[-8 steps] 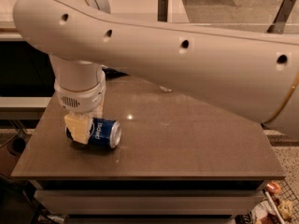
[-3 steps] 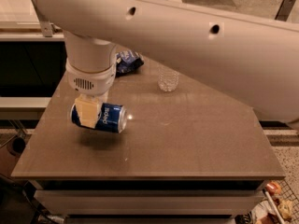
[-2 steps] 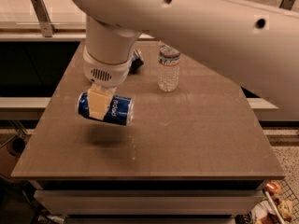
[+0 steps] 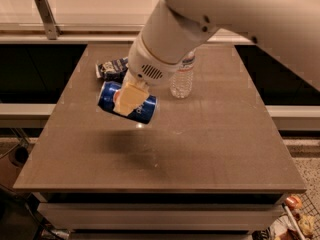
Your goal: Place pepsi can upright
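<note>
The pepsi can [image 4: 140, 108], blue with white lettering, hangs on its side in the air above the brown table [image 4: 215, 154], tilted down to the right. My gripper [image 4: 128, 98] is shut on the pepsi can, with a cream finger pad [image 4: 129, 97] across its middle. The can's shadow falls on the table below it. The white arm reaches in from the upper right.
A dark blue foil snack bag [image 4: 112, 68] lies at the table's back left. A clear plastic water bottle [image 4: 182, 79] stands at the back centre, partly behind my wrist. A white counter runs behind the table.
My gripper has lifted the can off the table and carried it up and to the right; the can stays on its side in the grip.
</note>
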